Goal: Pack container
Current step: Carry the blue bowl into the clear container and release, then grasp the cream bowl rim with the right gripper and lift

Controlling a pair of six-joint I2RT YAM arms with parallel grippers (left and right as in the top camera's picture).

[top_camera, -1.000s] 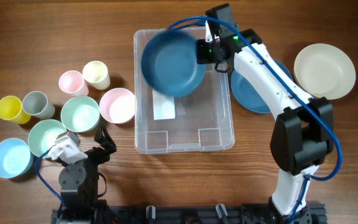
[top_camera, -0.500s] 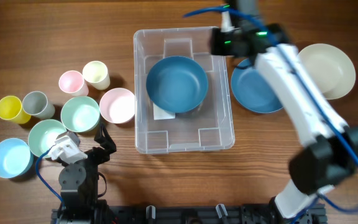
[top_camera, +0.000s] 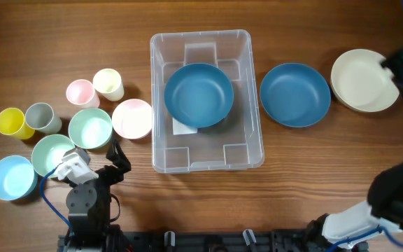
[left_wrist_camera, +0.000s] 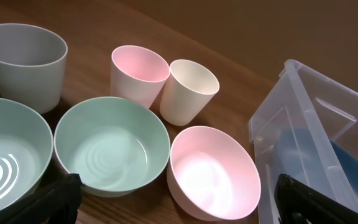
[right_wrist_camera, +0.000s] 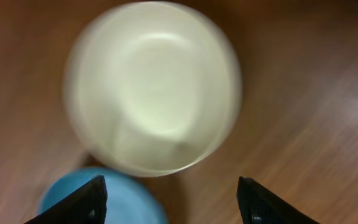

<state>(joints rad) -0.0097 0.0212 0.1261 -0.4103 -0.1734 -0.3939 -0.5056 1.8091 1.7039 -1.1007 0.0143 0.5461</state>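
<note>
Right tool (right_wrist_camera: 171, 183), spread wide and empty, hovers over the cream plate (right_wrist_camera: 154, 87); next probably means gripping its rim for the container (top_camera: 247, 143).

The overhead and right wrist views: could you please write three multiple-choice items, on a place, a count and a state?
1. Where is the dark blue bowl? A) inside the container B) outside it, to its left C) held in a gripper
2. How many mint green bowls stand left of the container? A) one B) two C) four
3. The right gripper is: A) shut on a cup B) open above the cream dish, holding nothing C) shut on the cream dish
Answers: 1 A, it rests on the container's floor; 2 B, two sit side by side; 3 B, its fingers stand apart over the dish.
</note>
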